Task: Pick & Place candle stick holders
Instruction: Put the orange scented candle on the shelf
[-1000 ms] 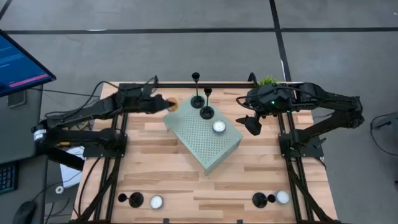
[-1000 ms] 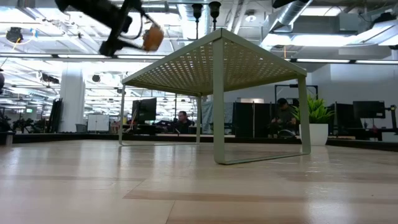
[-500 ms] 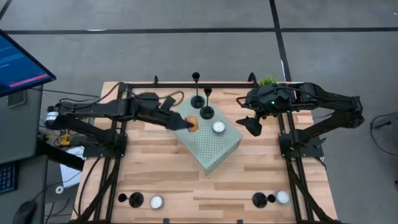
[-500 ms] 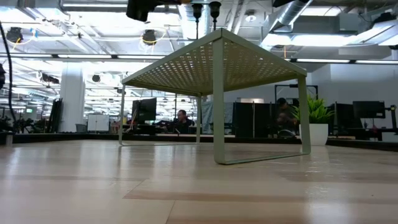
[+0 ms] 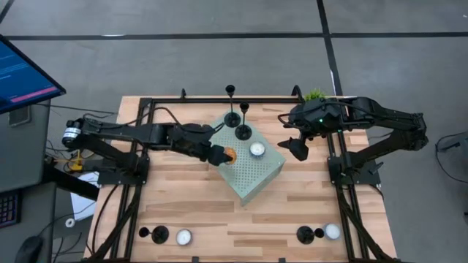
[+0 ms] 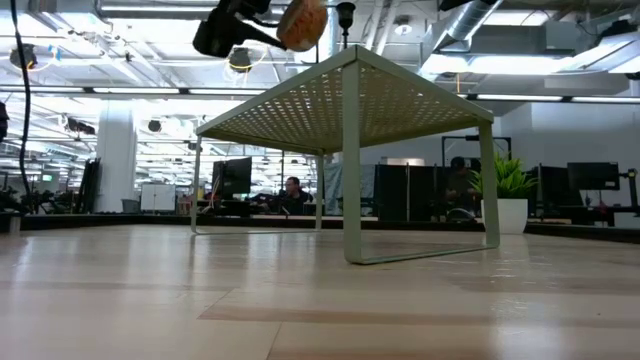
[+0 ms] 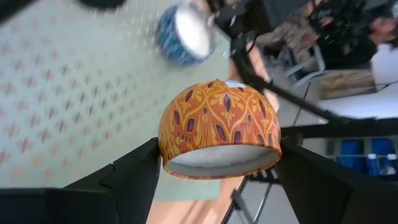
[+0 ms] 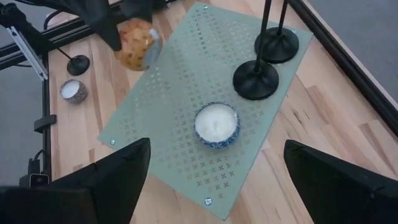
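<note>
Left gripper [image 5: 222,155] clamped on orange candle [image 7: 217,129], above green rack [image 5: 252,179]. Right gripper [image 5: 294,147] open, waiting beside rack. Two candle stick holders [image 5: 243,131] upright on rack; others near table front. Next, likely: lower candle, release.

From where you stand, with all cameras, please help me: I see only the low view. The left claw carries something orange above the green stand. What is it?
Observer: An orange patterned candle, clamped between the left claw's fingers.
Operator: What already stands on the green stand?
Observer: Two black candle stick holders and a blue-rimmed candle stand on the green stand.
Operator: Where is the right claw?
Observer: The right claw hangs open beside the stand, holding nothing.
</note>
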`<state>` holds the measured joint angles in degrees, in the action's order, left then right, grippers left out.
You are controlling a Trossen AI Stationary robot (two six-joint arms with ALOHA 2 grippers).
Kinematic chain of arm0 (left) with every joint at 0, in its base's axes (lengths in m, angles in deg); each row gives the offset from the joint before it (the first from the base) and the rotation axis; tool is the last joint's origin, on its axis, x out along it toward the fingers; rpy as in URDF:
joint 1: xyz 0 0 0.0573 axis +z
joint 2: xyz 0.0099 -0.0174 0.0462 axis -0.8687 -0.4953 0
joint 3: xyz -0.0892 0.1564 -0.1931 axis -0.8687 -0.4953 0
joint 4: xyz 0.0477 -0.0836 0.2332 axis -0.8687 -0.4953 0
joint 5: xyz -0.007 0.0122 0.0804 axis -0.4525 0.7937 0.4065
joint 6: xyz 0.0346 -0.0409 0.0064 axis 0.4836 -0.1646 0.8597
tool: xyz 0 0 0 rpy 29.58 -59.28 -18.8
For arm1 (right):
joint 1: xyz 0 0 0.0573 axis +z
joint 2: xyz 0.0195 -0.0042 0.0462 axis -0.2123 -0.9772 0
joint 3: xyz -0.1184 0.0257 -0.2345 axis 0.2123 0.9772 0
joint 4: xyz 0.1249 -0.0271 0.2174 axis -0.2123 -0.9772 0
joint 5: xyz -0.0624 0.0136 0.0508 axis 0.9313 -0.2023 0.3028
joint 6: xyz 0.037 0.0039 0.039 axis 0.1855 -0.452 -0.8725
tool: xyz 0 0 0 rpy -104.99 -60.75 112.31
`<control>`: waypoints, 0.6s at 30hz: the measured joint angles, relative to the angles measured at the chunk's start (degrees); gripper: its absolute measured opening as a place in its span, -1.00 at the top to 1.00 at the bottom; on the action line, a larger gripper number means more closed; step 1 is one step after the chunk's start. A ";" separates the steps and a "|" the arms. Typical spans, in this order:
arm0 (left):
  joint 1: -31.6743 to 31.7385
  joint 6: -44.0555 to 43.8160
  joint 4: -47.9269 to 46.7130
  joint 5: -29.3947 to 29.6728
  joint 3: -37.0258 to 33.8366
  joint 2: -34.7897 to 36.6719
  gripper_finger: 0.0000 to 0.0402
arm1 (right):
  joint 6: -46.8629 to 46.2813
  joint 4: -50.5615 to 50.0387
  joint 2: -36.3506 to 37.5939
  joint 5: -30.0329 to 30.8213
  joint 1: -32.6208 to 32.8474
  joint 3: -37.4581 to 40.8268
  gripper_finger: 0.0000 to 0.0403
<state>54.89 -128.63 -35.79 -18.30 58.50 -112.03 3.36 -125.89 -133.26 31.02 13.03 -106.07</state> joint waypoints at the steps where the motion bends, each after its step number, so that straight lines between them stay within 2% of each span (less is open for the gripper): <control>1: -0.07 -0.01 -1.15 -0.02 0.00 -0.07 -0.46 | 0.24 0.00 0.00 0.00 0.00 0.00 -0.78; 7: -0.16 -1.45 -9.14 0.08 0.00 -0.38 -0.46 | 0.40 0.00 0.00 0.00 0.00 0.00 -0.78; 18: 1.40 -3.75 -9.48 0.43 0.04 -3.24 -0.46 | 0.40 0.22 0.02 0.00 0.00 0.02 -0.78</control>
<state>56.29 -132.37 -45.28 -17.87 58.54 -115.27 3.76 -125.68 -133.24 31.01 13.03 -106.05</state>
